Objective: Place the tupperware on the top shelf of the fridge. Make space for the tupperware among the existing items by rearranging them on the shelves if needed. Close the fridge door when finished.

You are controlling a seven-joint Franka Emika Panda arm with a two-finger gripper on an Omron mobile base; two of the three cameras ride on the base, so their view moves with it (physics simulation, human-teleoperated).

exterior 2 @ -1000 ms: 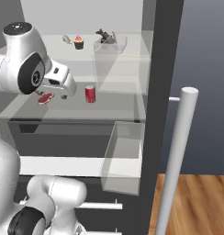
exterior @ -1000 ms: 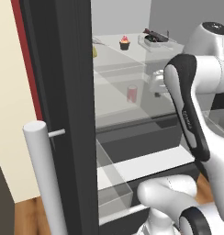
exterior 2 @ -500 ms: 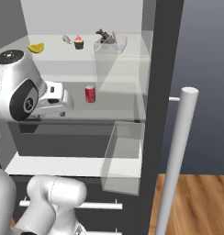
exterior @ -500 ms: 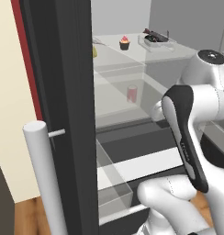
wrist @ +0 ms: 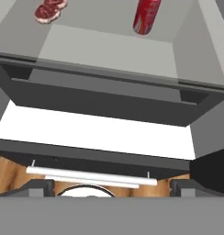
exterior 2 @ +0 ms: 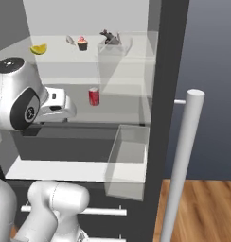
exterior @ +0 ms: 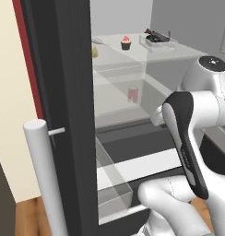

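A: From the left base camera, what's there?
B: The tall dark grey fridge point(exterior: 63, 92) stands open. On the clear glass top shelf point(exterior: 188, 54) sit a small cupcake with pink topping point(exterior: 126, 43) and, just right of it, the shallow white tupperware tub holding dark food point(exterior: 156, 39). A pinkish-looking can point(exterior: 133, 93) stands on the glass shelf below.

A: And from the right?
B: Same top shelf: a yellow wedge point(exterior 2: 39, 48) at the left, the cupcake in the middle, the tub behind a clear box-shaped bin point(exterior 2: 118, 47). The can looks red here.

A: The hand camera?
B: It looks down at a grey drawer front point(wrist: 104, 98), the red can, and a reddish slab of meat point(wrist: 49, 11). Gripper point(wrist: 112, 188): only the fingertips' edges show at the bottom corners, well apart, nothing between them.
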